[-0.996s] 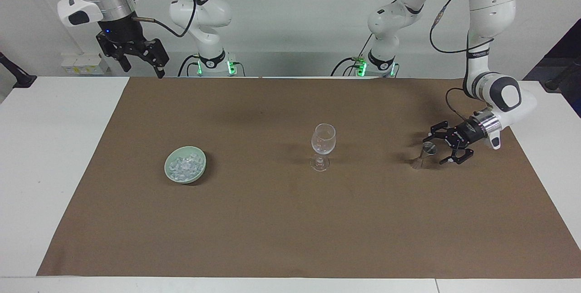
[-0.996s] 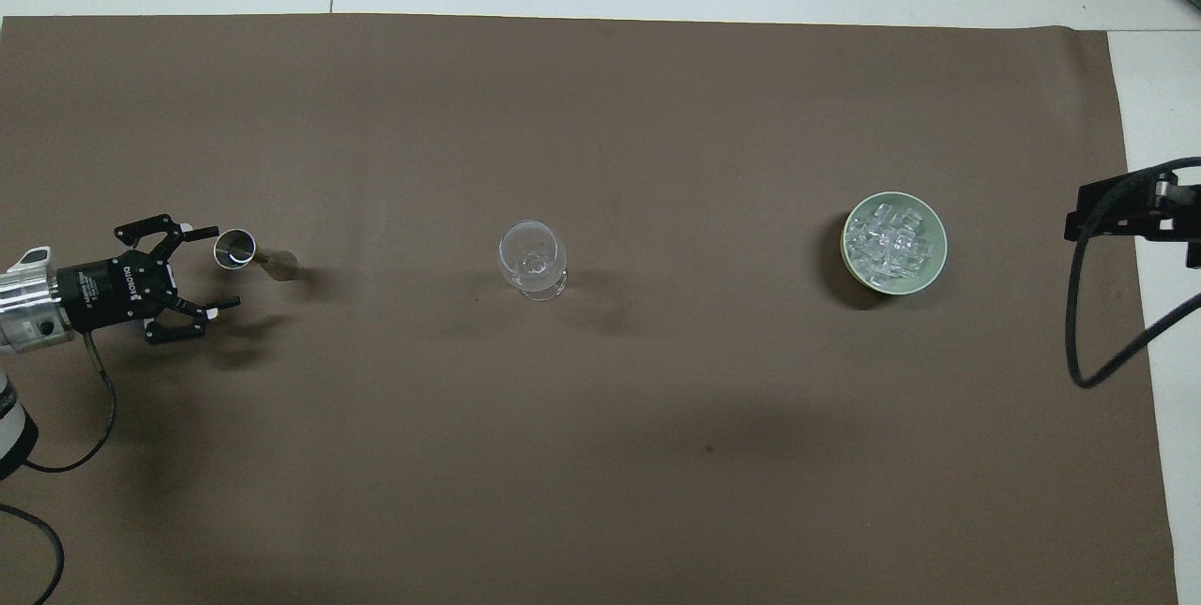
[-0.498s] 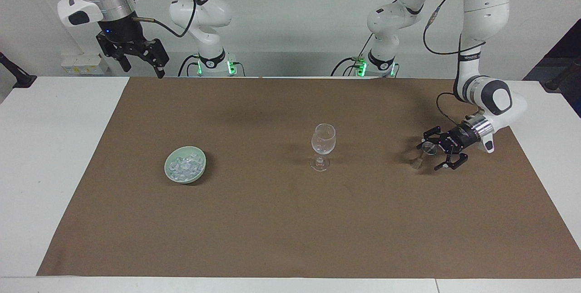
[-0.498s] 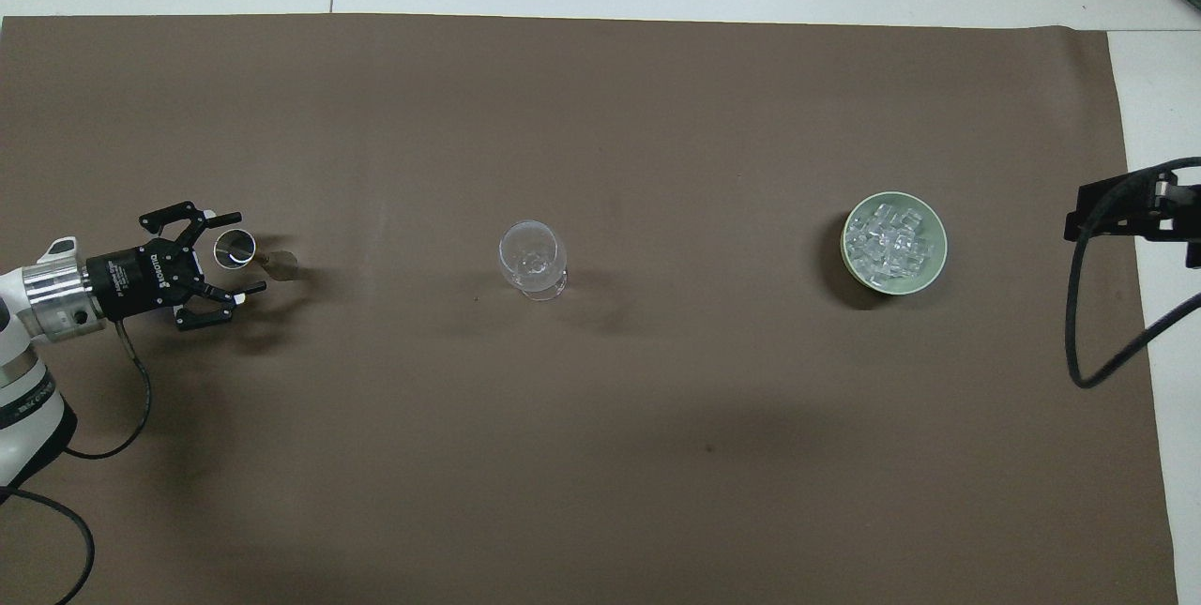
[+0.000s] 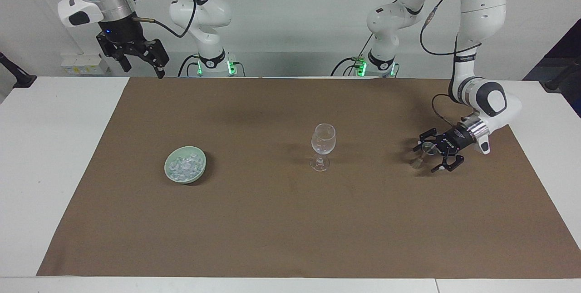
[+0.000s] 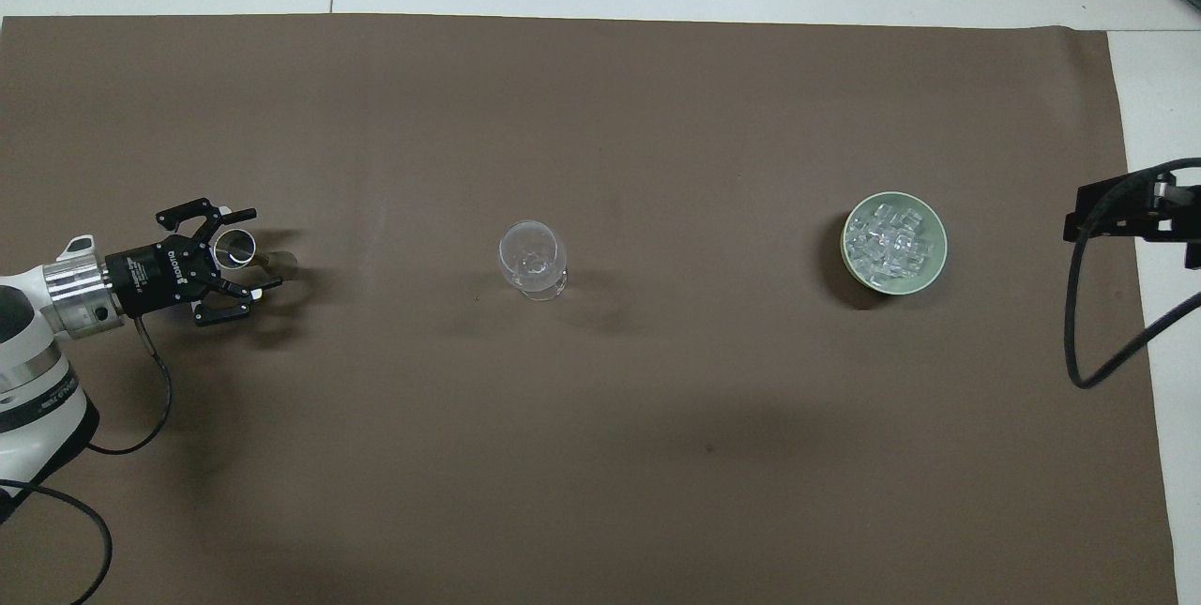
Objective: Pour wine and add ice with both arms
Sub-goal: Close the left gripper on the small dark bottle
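A clear stemmed glass (image 5: 323,144) (image 6: 533,257) stands mid-table on the brown mat. Toward the right arm's end sits a pale green bowl (image 5: 166,168) (image 6: 941,254) heaped with ice (image 5: 184,166) (image 6: 891,239). Toward the left arm's end stands a small metal measuring cup (image 5: 428,148) (image 6: 234,249). My left gripper (image 5: 425,158) (image 6: 264,249) is low and level, open, with one finger on each side of the cup and not closed on it. My right gripper (image 5: 141,67) (image 6: 1121,211) waits open, high over the table's edge by its base. No wine shows, and the cup's contents cannot be made out.
The brown mat (image 5: 290,220) (image 6: 600,455) covers most of the white table (image 5: 54,156). A black cable (image 6: 1079,324) hangs from the right arm at that end of the table.
My left gripper has slid toward the glass, so the metal cup now stands between its open fingers. The right arm, glass and bowl have not moved.
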Controlling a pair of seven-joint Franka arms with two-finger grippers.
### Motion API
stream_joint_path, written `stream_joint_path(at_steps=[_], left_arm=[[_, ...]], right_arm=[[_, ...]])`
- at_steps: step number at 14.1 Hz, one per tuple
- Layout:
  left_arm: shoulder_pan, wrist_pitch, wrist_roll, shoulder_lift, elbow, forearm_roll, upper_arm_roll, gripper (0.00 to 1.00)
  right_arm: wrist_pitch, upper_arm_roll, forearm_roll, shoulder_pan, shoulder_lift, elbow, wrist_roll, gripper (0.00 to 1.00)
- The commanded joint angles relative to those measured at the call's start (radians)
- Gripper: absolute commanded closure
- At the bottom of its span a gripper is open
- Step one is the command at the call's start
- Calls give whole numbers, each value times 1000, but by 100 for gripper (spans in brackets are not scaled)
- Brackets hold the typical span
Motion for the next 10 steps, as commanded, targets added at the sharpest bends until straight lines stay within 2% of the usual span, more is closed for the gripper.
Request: stream_joint_path(at_steps=[1, 4, 6, 10], left_arm=[[-16, 21, 18, -4, -16, -29, 11, 0], [-13, 20, 16, -7, -24, -29, 11, 0], [-10, 20, 16, -7, -24, -29, 11, 10], [-7, 17, 16, -7, -24, -29, 11, 21]], right_arm=[[9, 3, 14, -10, -27, -33, -30, 0], [11, 3, 14, -10, -27, -33, -31, 0], [11, 3, 14, -10, -27, -33, -31, 0], [11, 3, 14, -10, -27, -33, -31, 0]])
